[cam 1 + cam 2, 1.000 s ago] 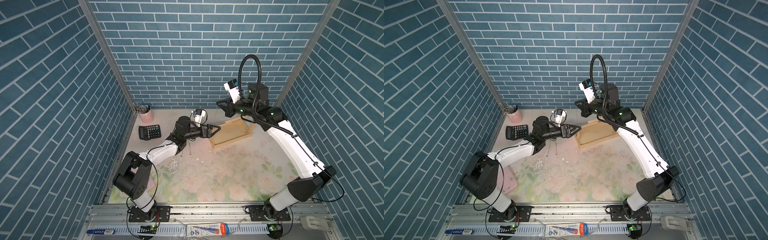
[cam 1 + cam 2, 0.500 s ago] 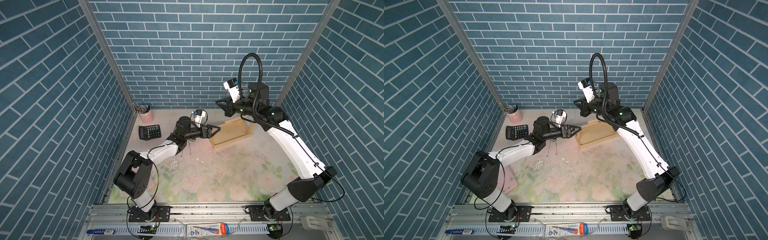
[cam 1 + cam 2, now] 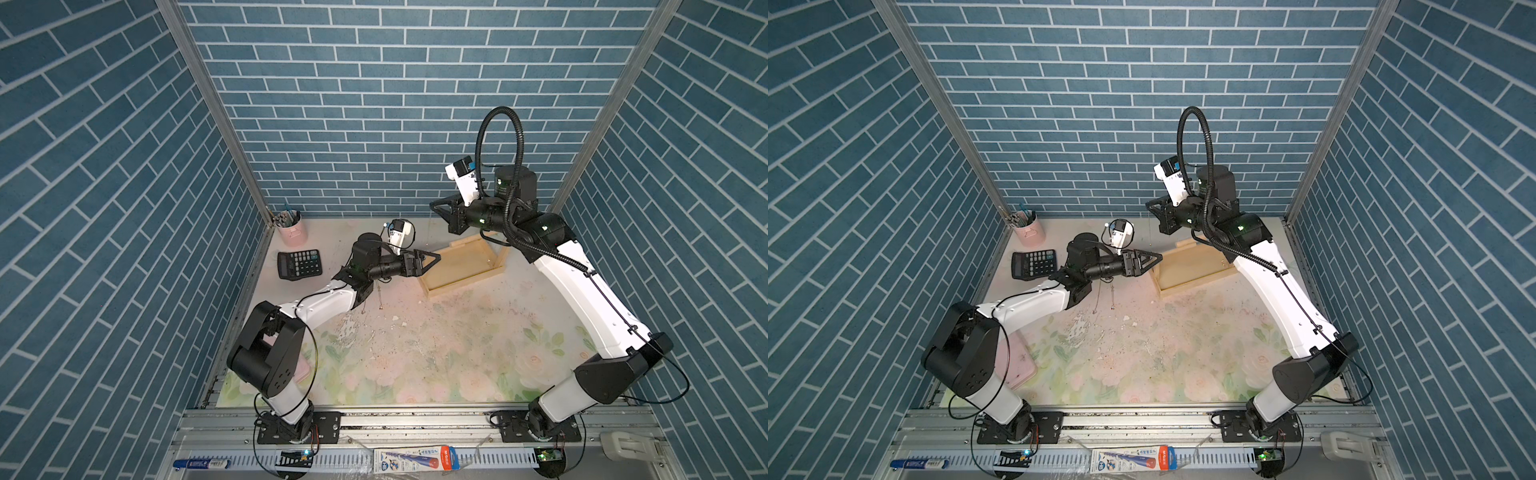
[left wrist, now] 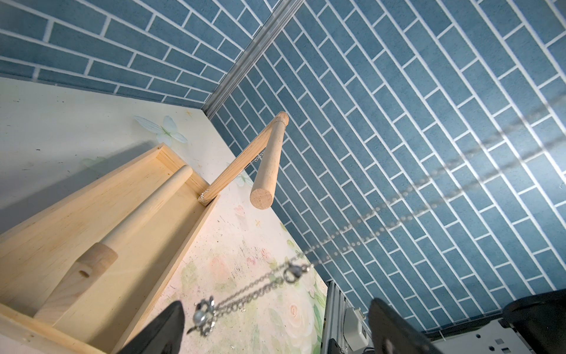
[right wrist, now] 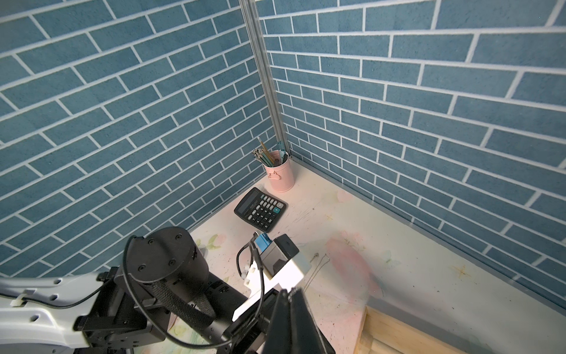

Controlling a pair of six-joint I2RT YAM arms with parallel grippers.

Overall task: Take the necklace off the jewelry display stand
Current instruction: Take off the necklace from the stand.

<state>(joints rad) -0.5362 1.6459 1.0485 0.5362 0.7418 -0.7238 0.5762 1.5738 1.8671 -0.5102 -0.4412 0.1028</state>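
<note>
Closed right tool (image 3: 435, 206) dangles the silver chain necklace (image 4: 292, 273) clear of the pale wooden display stand (image 3: 465, 266); left tool (image 4: 277, 328) gapes around its pendant; another thin chain (image 4: 277, 122) drapes the bar.

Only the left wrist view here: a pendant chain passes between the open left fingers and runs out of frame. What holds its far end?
Observer: That necklace goes up to the right gripper, which is raised near the stand in both top views.
Operator: Is it actually gripped?
Observer: The right wrist view shows those fingers pressed together; the links are too thin to make out there.
Operator: Anything else loose nearby?
Observer: Another chain lies on the table between the calculator and the stand.
</note>
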